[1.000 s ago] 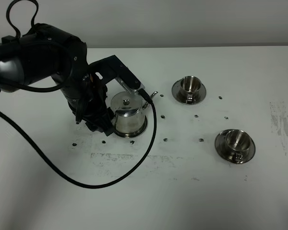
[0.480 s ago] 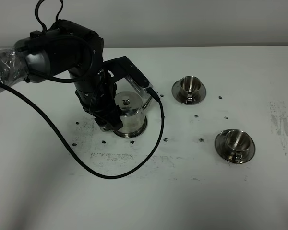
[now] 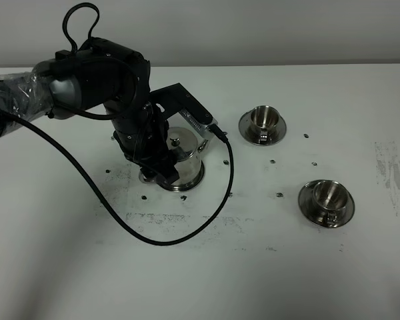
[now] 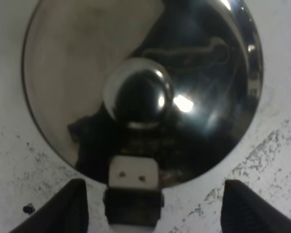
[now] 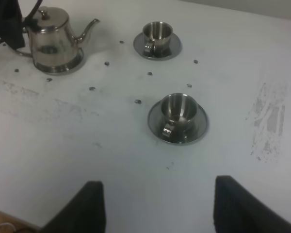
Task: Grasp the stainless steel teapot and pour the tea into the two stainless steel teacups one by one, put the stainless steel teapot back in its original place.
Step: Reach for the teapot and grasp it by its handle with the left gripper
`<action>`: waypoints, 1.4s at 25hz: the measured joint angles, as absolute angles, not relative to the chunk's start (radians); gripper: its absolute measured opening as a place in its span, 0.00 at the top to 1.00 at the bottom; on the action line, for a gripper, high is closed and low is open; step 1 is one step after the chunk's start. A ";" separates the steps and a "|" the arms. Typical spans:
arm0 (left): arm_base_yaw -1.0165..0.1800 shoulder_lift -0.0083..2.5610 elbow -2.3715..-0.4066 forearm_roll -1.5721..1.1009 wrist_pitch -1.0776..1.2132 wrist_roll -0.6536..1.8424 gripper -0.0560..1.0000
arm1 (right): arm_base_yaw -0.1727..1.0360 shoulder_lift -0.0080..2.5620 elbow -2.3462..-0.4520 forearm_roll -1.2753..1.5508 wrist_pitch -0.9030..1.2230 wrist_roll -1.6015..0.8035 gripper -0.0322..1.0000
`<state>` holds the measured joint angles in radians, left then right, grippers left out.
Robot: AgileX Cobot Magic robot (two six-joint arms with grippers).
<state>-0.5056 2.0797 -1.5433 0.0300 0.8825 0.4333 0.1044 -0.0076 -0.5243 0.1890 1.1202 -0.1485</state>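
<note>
Table: a white, scuffed tabletop (image 3: 67, 267) carried everything.
Left arm: a black jointed arm (image 3: 100, 73) leaned over the pot. The left gripper (image 4: 157, 206) stood wide, with its dark fingers (image 4: 72, 208) on either side of the loop handle.
Teapot: the shiny stainless steel teapot (image 3: 187, 159) sat upright on a round steel saucer (image 3: 195, 181), spout towards the far teacup (image 3: 262, 120).
Teacups: the far teacup and the near teacup (image 3: 328, 197) each sat on its own saucer, well apart from the pot.
Right gripper: the right gripper (image 5: 160, 213) was spread wide, holding nothing, over bare table.

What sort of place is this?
Probably a lab test bench, not a kitchen: bare scuffed white table, loose black cable off the arm, just a teapot and two teacups staged.
</note>
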 joint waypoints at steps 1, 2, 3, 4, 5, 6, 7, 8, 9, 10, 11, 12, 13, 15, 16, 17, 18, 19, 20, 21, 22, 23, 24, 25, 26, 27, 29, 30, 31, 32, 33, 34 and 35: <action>-0.506 2.083 -1.543 0.030 0.882 0.421 0.42 | 0.104 -0.008 -0.524 0.189 1.120 -0.148 0.51; -0.506 2.087 -1.543 0.030 0.879 0.410 0.42 | 0.104 -0.008 -0.524 0.189 1.120 -0.148 0.51; -0.506 2.088 -1.543 0.030 0.879 0.404 0.42 | 0.104 -0.008 -0.524 0.189 1.120 -0.148 0.51; -0.506 2.090 -1.543 0.030 0.879 0.401 0.42 | 0.104 -0.008 -0.524 0.189 1.120 -0.148 0.51; -0.506 2.090 -1.543 0.030 0.879 0.398 0.42 | 0.104 -0.008 -0.524 0.189 1.120 -0.148 0.51; -0.506 2.090 -1.543 0.031 0.879 0.397 0.42 | 0.104 -0.008 -0.524 0.189 1.120 -0.148 0.51; -0.506 2.090 -1.543 0.031 0.878 0.397 0.42 | 0.104 -0.008 -0.524 0.189 1.120 -0.148 0.51; -0.506 2.090 -1.543 0.031 0.876 0.397 0.42 | 0.104 -0.008 -0.524 0.189 1.120 -0.148 0.51; -0.506 2.090 -1.543 0.031 0.874 0.396 0.42 | 0.104 -0.008 -0.524 0.189 1.120 -0.148 0.51; -0.506 2.090 -1.543 0.031 0.871 0.396 0.42 | 0.104 -0.008 -0.524 0.189 1.120 -0.148 0.51; -0.506 2.090 -1.543 0.031 0.867 0.395 0.42 | 0.104 -0.008 -0.524 0.189 1.120 -0.148 0.51; -0.506 2.090 -1.543 0.031 0.863 0.395 0.42 | 0.104 -0.008 -0.524 0.189 1.120 -0.148 0.51; -0.506 2.090 -1.543 0.031 0.857 0.395 0.42 | 0.104 -0.008 -0.524 0.189 1.120 -0.148 0.51; -0.506 2.091 -1.543 0.031 0.849 0.395 0.42 | 0.104 -0.008 -0.524 0.189 1.120 -0.148 0.51; -0.506 2.091 -1.543 0.031 0.845 0.394 0.42 | 0.104 -0.008 -0.524 0.189 1.120 -0.148 0.51; -0.506 2.091 -1.543 0.031 0.843 0.394 0.42 | 0.104 -0.008 -0.524 0.189 1.120 -0.148 0.51; -0.506 2.091 -1.543 0.031 0.840 0.394 0.42 | 0.104 -0.008 -0.524 0.189 1.120 -0.148 0.51; -0.506 2.092 -1.543 0.031 0.839 0.394 0.42 | 0.104 -0.008 -0.524 0.189 1.120 -0.148 0.51; -0.506 2.094 -1.543 0.031 0.838 0.394 0.42 | 0.104 -0.008 -0.524 0.189 1.120 -0.148 0.51; -0.506 2.098 -1.543 0.031 0.836 0.394 0.42 | 0.104 -0.008 -0.524 0.189 1.120 -0.148 0.51; -0.506 2.103 -1.543 0.031 0.836 0.394 0.42 | 0.104 -0.008 -0.524 0.189 1.120 -0.148 0.51; -0.506 2.107 -1.543 0.031 0.836 0.395 0.42 | 0.104 -0.008 -0.524 0.189 1.120 -0.148 0.51; -0.506 2.110 -1.543 0.031 0.833 0.395 0.42 | 0.104 -0.008 -0.524 0.189 1.120 -0.148 0.51; -0.506 2.111 -1.543 0.031 0.829 0.395 0.42 | 0.104 -0.008 -0.524 0.189 1.120 -0.148 0.51; -0.506 2.111 -1.543 0.031 0.820 0.395 0.43 | 0.104 -0.008 -0.524 0.189 1.120 -0.148 0.51; -0.506 2.111 -1.543 0.031 0.815 0.395 0.45 | 0.104 -0.008 -0.524 0.189 1.120 -0.148 0.51; -0.506 2.111 -1.543 0.031 0.815 0.395 0.52 | 0.104 -0.008 -0.524 0.189 1.120 -0.148 0.51; -0.506 2.111 -1.543 0.031 0.815 0.395 0.57 | 0.104 -0.008 -0.524 0.189 1.120 -0.148 0.51; -0.505 2.111 -1.543 0.031 0.814 0.395 0.64 | 0.104 -0.008 -0.524 0.189 1.120 -0.148 0.51; -0.505 2.111 -1.543 0.031 0.814 0.395 0.70 | 0.104 -0.008 -0.524 0.189 1.120 -0.148 0.51; -0.505 2.111 -1.543 0.030 0.812 0.395 0.78 | 0.104 -0.008 -0.524 0.189 1.120 -0.148 0.51; -0.505 2.111 -1.543 0.030 0.807 0.396 0.78 | 0.104 -0.008 -0.524 0.189 1.120 -0.148 0.51; -0.505 2.111 -1.543 0.030 0.806 0.396 0.78 | 0.104 -0.008 -0.524 0.189 1.120 -0.148 0.51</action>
